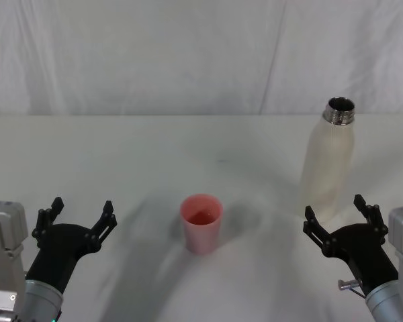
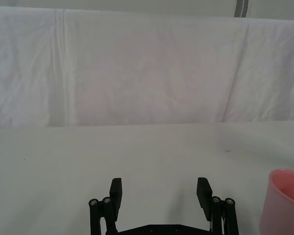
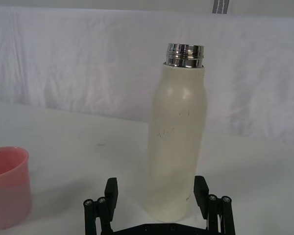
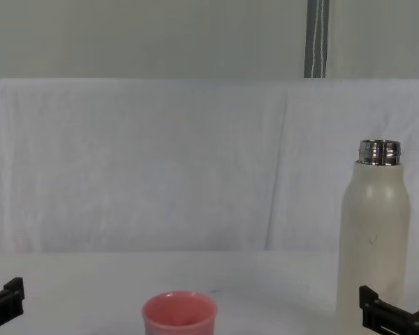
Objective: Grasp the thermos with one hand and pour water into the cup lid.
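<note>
A white cloth-covered surface [image 1: 121, 154] stretches ahead of the robot, with a white draped backdrop [image 1: 154, 54] behind it. Two task objects stand on it.

The thermos [image 1: 328, 168], a tall cream-white bottle with a shiny threaded steel neck, stands upright on the robot's right side. Its cap is off and the mouth is open, so it looks ready for pouring.

The cup lid [image 1: 201, 223], a small salmon-pink cup, stands upright near the middle of the surface, well apart from the thermos and to its left. Its open mouth faces up to receive water. Whether it already holds any liquid is hard to tell.

The right claw [image 1: 341, 218] sits low, just in front of the thermos base, with its black fingers spread wide. In the right wrist view the bottle stands centred ahead of the gap between the fingers [image 3: 111, 192], untouched. This lineup suggests the right arm is set to reach forward and close around the bottle's body.

The left claw [image 1: 79, 216] rests at the near left, well away from the cup lid, fingers also spread and gripping nothing. It appears idle, since the task needs only one hand.

Judging by this, the grasp has not begun.
</note>
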Robot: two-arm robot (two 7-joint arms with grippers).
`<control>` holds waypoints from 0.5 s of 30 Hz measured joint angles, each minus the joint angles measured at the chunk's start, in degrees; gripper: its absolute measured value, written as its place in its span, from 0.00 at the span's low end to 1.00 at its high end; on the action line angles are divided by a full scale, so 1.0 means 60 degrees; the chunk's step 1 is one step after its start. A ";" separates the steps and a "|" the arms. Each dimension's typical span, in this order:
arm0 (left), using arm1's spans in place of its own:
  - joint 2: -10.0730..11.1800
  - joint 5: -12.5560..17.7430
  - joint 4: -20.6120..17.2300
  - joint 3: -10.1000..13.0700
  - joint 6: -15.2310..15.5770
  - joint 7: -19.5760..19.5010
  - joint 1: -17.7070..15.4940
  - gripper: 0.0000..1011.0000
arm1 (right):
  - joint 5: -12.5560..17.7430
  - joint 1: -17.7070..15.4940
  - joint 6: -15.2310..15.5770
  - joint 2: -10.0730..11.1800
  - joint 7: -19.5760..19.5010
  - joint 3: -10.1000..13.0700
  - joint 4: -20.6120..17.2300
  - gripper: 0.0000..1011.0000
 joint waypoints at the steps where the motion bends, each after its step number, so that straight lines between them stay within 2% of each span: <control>1: 0.0000 0.0000 0.0000 0.0000 0.0000 0.0000 0.0000 0.99 | 0.0000 0.0000 0.0000 0.0000 0.0000 0.0000 0.0000 0.99; 15: 0.0000 0.0000 0.0000 0.0000 0.0000 0.0000 0.0000 0.99 | 0.0000 0.0000 0.0000 0.0000 0.0000 0.0000 0.0000 0.99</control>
